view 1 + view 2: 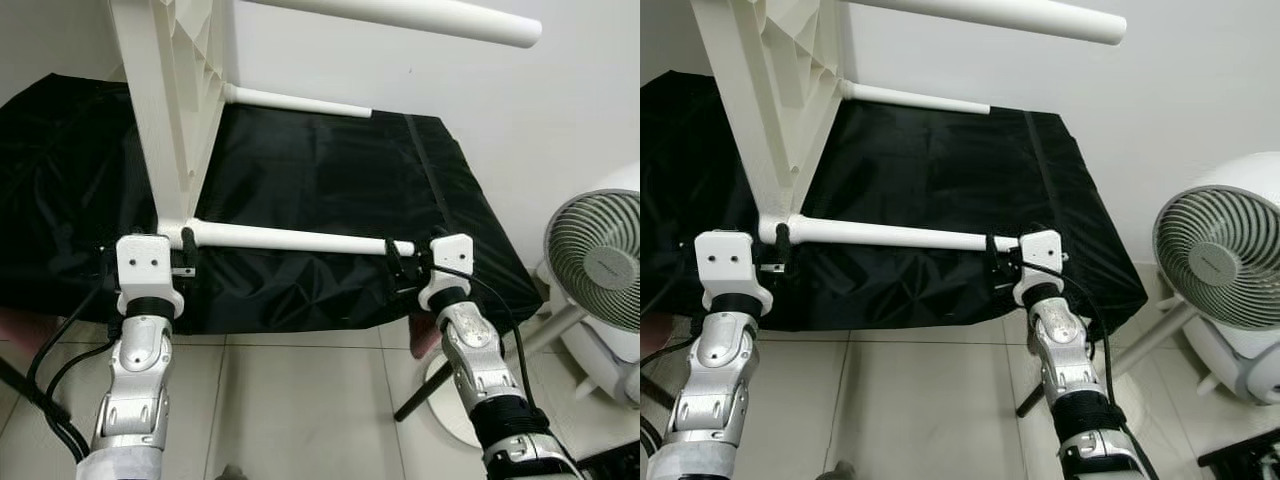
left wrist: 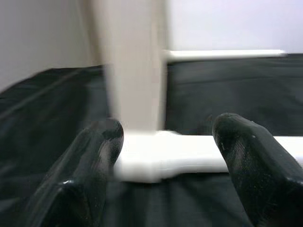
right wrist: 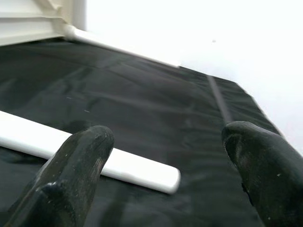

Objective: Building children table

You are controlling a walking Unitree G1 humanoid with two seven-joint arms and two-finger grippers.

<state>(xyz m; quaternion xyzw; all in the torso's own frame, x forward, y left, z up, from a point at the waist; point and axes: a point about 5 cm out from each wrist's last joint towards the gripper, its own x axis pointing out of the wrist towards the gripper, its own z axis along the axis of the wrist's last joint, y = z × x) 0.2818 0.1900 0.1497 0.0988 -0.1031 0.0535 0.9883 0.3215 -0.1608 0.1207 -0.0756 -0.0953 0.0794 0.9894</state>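
on black cover, table tipped sideways.
leg (image 1: 300, 239) runs 9-to-3; left gripper (image 2: 165, 156) wide at its joint, right gripper (image 3: 165, 156) wide at tip.

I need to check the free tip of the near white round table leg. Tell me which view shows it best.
The right wrist view: the near white round table leg ends rounded on the black cloth. Both eye views partly hide the tip behind the right gripper; the left wrist view shows its socket end.

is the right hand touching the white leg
Can't tell: in the right wrist view the right hand is open, left finger overlapping the leg, black cover between the leg and the right finger.
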